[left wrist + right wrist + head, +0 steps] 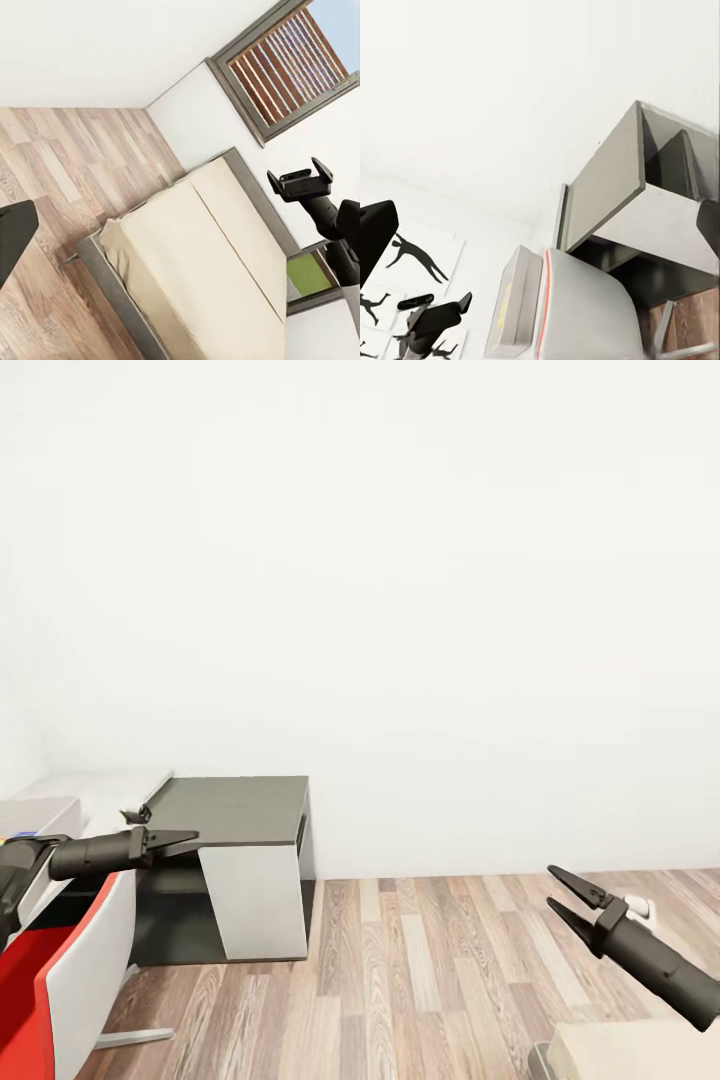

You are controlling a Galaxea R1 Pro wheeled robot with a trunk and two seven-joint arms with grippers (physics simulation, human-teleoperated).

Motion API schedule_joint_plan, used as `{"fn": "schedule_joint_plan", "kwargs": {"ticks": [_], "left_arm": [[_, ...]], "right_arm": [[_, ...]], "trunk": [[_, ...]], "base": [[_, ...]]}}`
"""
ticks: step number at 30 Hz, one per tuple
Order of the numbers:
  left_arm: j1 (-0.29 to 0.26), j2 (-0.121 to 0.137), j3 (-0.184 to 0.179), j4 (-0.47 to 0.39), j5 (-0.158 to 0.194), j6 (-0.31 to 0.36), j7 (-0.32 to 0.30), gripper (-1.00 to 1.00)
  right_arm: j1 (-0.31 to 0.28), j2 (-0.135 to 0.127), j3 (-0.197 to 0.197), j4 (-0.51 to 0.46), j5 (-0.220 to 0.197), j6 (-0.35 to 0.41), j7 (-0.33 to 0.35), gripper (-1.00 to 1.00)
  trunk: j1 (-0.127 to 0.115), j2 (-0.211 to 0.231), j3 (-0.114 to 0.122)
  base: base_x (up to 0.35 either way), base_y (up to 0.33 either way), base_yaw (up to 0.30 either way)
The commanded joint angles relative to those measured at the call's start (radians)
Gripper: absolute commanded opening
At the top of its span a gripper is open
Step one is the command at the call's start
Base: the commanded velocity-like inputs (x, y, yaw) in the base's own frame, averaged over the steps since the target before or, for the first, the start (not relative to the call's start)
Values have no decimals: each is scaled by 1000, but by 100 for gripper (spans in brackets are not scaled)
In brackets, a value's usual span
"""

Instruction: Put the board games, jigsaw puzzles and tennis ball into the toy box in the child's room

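Room: plain white wall (400, 560) across most of the head view, wood-plank floor (430, 980) below it.
Bed (202, 262): two beige mattress halves in a grey frame, seen from the left wrist view; nothing lies on the part in view. A beige corner (640, 1050) also shows at the lower right of the head view. A dark-framed window (289, 67) stands in the wall beyond the bed.
Table (70, 790): light-grey top at the far left of the head view, mostly cut off by the picture edge.
Side desk (240, 840): lower, dark-grey top with a white side panel, just beside the table, against the wall.
Chair (60, 980): red and white, at the lower left, in front of the table and below the left arm.
Wall pictures (416, 259): black sports silhouettes, in the right wrist view.
Left arm: held level, reaching towards the side desk over the chair back.
Left gripper (170, 842): fingers spread apart, holding nothing.
Right arm: rises from the lower right, angled up and to the left over bare floor.
Right gripper (562, 894): fingers spread apart, holding nothing.
Toys and toy box: a grey box on the table; toys not made out in these views.
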Motion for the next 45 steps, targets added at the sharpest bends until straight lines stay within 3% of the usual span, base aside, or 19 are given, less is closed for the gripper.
{"fn": "schedule_joint_plan", "kwargs": {"ticks": [1, 3, 4, 7, 9, 11, 16, 19, 20, 22, 23, 24, 27, 30, 32, 34, 37, 40, 45], "left_arm": [[0, -1, -1, 0, 0, 10, -4, 100], [0, -5, -3, 0, -3, 11, -4, 100], [0, -7, -5, 0, -6, 14, -4, 100], [0, -22, -8, 2, -9, 16, 0, 100], [0, -37, -9, 3, -10, 17, 61, 100], [0, -60, -10, 3, -10, 20, 163, 100], [0, -98, -10, 11, -9, 19, 376, 100], [0, -160, -12, 82, -11, 12, 578, 100], [0, -171, -13, 96, -11, 10, 617, 100], [2, -203, -14, 155, -12, -16, 780, 100], [3, -209, -14, 174, -12, -31, 822, 100], [8, -221, -15, 220, -12, -72, 903, 100], [28, -261, -16, 424, -14, -260, 1123, 100], [51, -295, -17, 615, -31, -445, 1293, 100], [79, -309, -17, 657, -45, -511, 1356, 100], [169, -334, -17, 695, -84, -610, 1464, 100], [271, -359, -17, 711, -122, -688, 1544, 100], [411, -380, -17, 719, -165, -813, 1604, 100], [520, -386, -17, 723, -179, -889, 1621, 100]], "right_arm": [[-1, 0, 4, 0, 15, 4, 6, 100], [-6, 0, 29, 0, 66, 0, 0, 100], [-14, 0, 63, -1, 119, -9, -5, 100], [-58, 1, 150, 0, 219, -24, -21, 100], [-91, 3, 207, 4, 269, -28, -42, 100], [-134, 21, 272, 36, 313, -37, -98, 100], [-219, 111, 332, 158, 343, -49, -287, 100], [-315, 168, 347, 386, 371, -84, -410, 100], [-334, 176, 353, 432, 380, -94, -421, 100], [-404, 203, 399, 620, 440, -143, -448, 100], [-417, 208, 415, 667, 459, -157, -452, 100], [-443, 221, 460, 793, 516, -212, -461, 100], [-457, 231, 522, 949, 584, -311, -467, 100], [-457, 250, 575, 1089, 613, -395, -472, 100], [-457, 261, 599, 1153, 622, -434, -473, 100], [-451, 280, 659, 1293, 650, -549, -475, 100], [-424, 294, 716, 1443, 697, -695, -476, 100], [-311, 294, 752, 1536, 749, -852, -477, 100], [-172, 285, 768, 1561, 766, -910, -477, 100]], "trunk": [[0, -1, 0], [0, -1, 0], [0, -1, 0], [0, -1, 0], [0, -1, 0], [0, -1, 0], [0, -1, 0], [0, -1, 0], [0, -1, 0], [0, -1, 0], [0, -1, 0], [0, -1, 0], [0, -1, 0], [0, -1, 0], [0, -1, 0], [0, -1, 0], [0, -1, 0], [0, -1, 0], [0, -1, 0]], "base": [[-1, 1, -2], [0, 0, -1], [0, 0, 0], [0, 0, 0], [0, 0, 0], [0, 0, 0], [0, 0, 0], [0, 0, 0], [0, 0, 0], [0, 0, 0], [0, 0, 0], [0, 0, 0], [0, 0, 0], [0, 0, 0], [0, 0, 0], [0, 0, 0], [0, 0, 0], [0, 0, 0], [0, 0, 0]]}}
